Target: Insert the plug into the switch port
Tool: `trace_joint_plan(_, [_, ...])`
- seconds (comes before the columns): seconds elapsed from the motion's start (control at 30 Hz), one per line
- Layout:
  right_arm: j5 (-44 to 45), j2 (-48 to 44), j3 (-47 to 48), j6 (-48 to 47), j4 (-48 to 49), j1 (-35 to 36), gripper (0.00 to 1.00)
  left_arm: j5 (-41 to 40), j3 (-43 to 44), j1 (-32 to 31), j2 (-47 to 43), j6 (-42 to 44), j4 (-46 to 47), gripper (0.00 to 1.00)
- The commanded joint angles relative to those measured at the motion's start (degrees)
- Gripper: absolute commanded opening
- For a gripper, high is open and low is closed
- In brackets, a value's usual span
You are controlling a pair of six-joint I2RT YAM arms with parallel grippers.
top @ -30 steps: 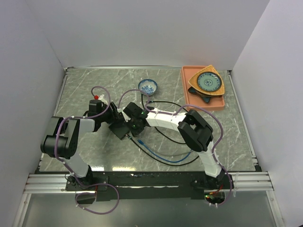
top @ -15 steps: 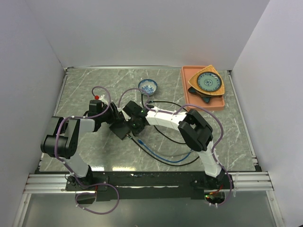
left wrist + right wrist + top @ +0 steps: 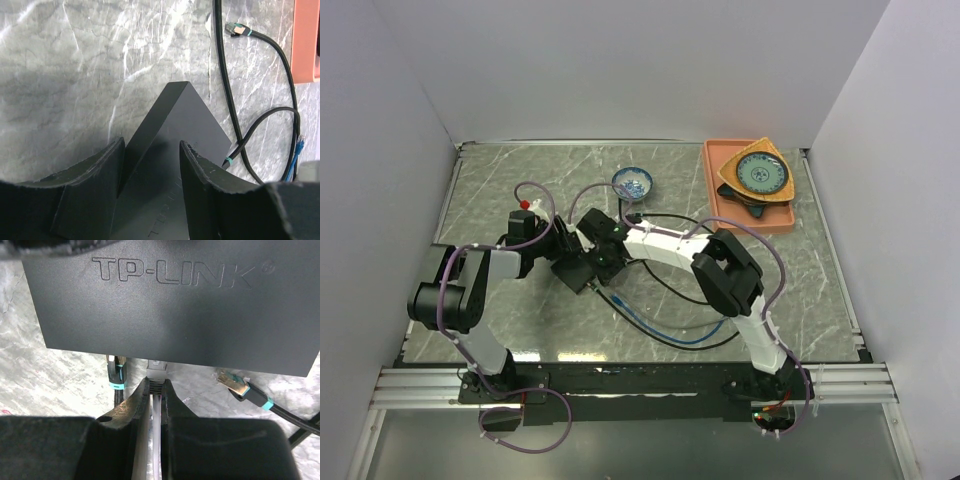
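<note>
The plug (image 3: 156,366) sits at the port edge of the switch (image 3: 170,300), just beside a black cable (image 3: 116,374) already seated there. Whether the plug has entered a port cannot be told. The right gripper (image 3: 155,384) pinches the plug between closed jaws. The switch lies left of centre on the table (image 3: 500,190). The left gripper (image 3: 150,160) clasps it, jaws spread across its body.

Risks:
- A tilted plug may catch the port rim.
- Insertion force may slide the switch through a loose clasp.
- The loose connector (image 3: 231,381) nearby may snag.
</note>
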Motion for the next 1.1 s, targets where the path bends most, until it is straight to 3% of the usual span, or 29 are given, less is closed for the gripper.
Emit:
trace_joint_plan(0.0, [1.2,1.4,10.7,0.6,19.9,-1.1,0.00,11.8,-1.6,-3.0,2.2,-1.8,-6.9,0.52])
trace_joint_plan(0.13, [1.0,2.2,12.4,0.3,19.0,-1.1,0.00,11.4,-1.4,-3.0,2.1,-1.5,-7.4,0.52])
trace_joint_plan(0.43, [-0.3,-0.5,5.2,1.4,20.7,-1.1,0.00,8.1,-0.5,-3.0,-0.8,-1.2,-10.1,0.59])
trace_joint_plan(0.57, [-0.5,-3.6,-1.4,1.9,22.4,-1.0,0.11,5.4,-0.3,-3.0,-2.4,-1.1,-11.3,0.66])
trace_joint_plan(0.73, [-0.3,-7.0,-8.0,2.1,22.9,-0.7,0.18,2.1,0.5,-2.8,-4.5,-1.0,-13.6,0.77])
trace_joint_plan(0.93, [1.2,-11.7,-13.5,2.0,21.9,-0.4,0.35,-4.8,1.2,-2.5,-9.5,-0.4,-17.4,0.87])
trace_joint_plan(1.07, [2.0,-15.5,-16.2,2.2,21.7,-0.4,0.52,-9.2,0.8,-2.5,-14.4,-0.4,-19.9,0.93])
